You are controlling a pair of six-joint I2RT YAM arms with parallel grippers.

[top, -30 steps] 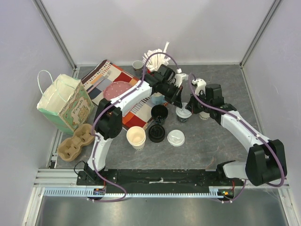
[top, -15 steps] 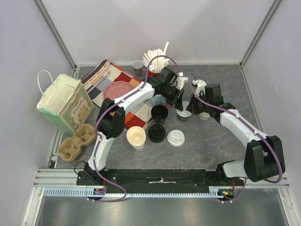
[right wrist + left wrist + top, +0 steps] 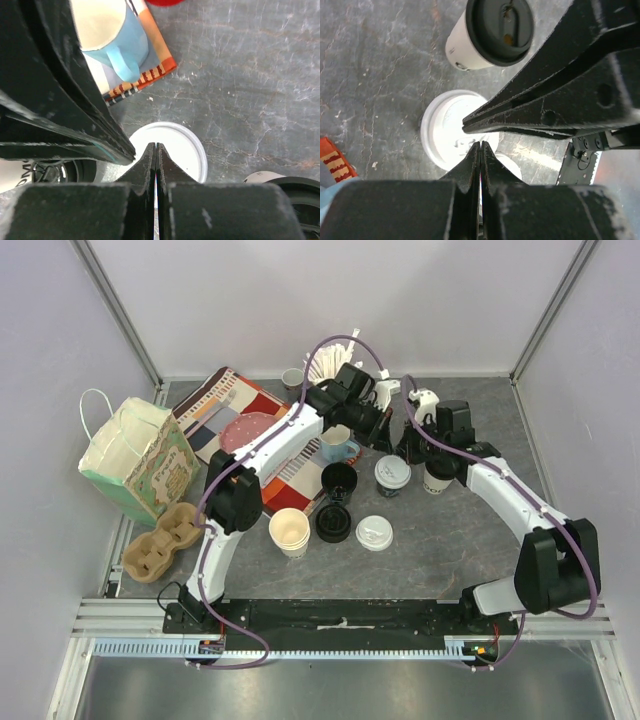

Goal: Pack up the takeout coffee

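Looking from above, we take the light-blue mug (image 3: pixel 338 445) as our marker. Our left gripper (image 3: pixel 480 146) hangs just to the right of the mug, its fingers pressed fully together with nothing between them. Our right gripper (image 3: pixel 156 146) sits farther right of the mug, likewise pinched closed and empty. The white-lidded cup (image 3: pixel 392 472) stands upright to the mug's right, slightly nearer our bases. In both wrist views the closed tips line up over its lid; whether they touch it we cannot tell. The black-lidded cup (image 3: pixel 492 32) stands upright farther right of the mug again. A loose white lid (image 3: pixel 374 533) lies flat, nearer our bases than the mug.
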